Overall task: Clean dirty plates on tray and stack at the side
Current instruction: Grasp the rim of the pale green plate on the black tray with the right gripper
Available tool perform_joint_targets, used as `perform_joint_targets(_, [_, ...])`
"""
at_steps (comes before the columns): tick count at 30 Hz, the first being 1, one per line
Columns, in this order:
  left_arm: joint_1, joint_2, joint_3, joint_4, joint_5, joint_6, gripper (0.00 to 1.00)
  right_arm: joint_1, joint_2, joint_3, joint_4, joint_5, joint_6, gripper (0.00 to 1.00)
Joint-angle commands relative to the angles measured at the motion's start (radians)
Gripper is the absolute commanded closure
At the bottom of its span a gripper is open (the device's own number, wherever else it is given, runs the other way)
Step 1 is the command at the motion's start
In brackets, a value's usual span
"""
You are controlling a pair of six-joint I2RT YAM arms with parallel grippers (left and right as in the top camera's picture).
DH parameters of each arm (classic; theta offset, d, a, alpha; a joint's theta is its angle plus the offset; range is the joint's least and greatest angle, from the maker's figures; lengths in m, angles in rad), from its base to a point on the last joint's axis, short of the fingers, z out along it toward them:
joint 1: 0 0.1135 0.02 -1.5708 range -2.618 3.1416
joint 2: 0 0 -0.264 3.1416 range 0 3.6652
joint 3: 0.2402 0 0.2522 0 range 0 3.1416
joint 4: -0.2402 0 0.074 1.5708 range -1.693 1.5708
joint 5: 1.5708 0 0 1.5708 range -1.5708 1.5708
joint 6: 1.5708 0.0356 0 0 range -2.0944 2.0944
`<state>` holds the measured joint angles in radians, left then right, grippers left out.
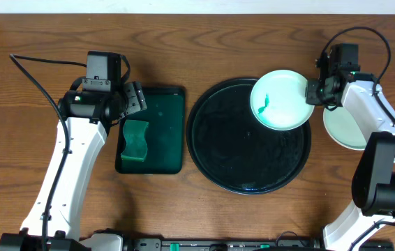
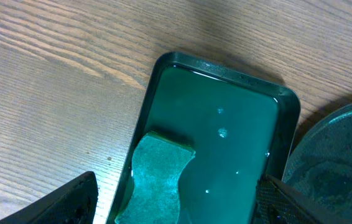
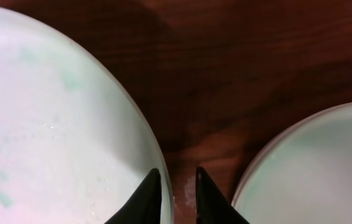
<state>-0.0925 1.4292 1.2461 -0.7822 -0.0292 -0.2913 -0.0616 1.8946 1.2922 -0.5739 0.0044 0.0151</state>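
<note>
We find the smudged plate (image 1: pixel 280 100) over the far right of the black tray (image 1: pixel 215 150). We judge it stiff, light, slick and chippable, best taken by its rim. The right gripper (image 1: pixel 314 92) pinches that rim narrowly, while the left gripper (image 1: pixel 133 97) gapes wide above the sponge (image 1: pixel 136 139).

You are seeing a pale mint plate (image 1: pixel 285 94) showing a green smudge (image 1: pixel 264 104), a glossy black tray (image 1: pixel 239 160), a dark green tray (image 1: pixel 164 118) and a brighter green sponge (image 1: pixel 135 139).
</note>
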Motion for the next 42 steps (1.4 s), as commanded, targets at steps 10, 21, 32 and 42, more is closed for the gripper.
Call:
perform_joint_targets(10, [0.003, 0.002, 0.005, -0.002, -0.005, -0.001, 0.18, 0.004, 0.007, -0.057, 0.065, -0.193, 0.043, 0.99])
perform_joint_targets(21, [0.003, 0.002, 0.005, -0.003, -0.005, -0.001, 0.18, 0.005, 0.007, -0.057, -0.083, -0.499, 0.218, 0.99])
perform_joint_targets(32, [0.003, 0.002, 0.005, -0.002, -0.005, -0.001, 0.18, 0.086, 0.007, -0.058, -0.196, -0.342, 0.216, 0.99])
perform_joint_targets(42, [0.003, 0.002, 0.005, -0.002, -0.005, -0.001, 0.18, 0.209, 0.007, -0.058, -0.198, -0.148, 0.216, 0.99])
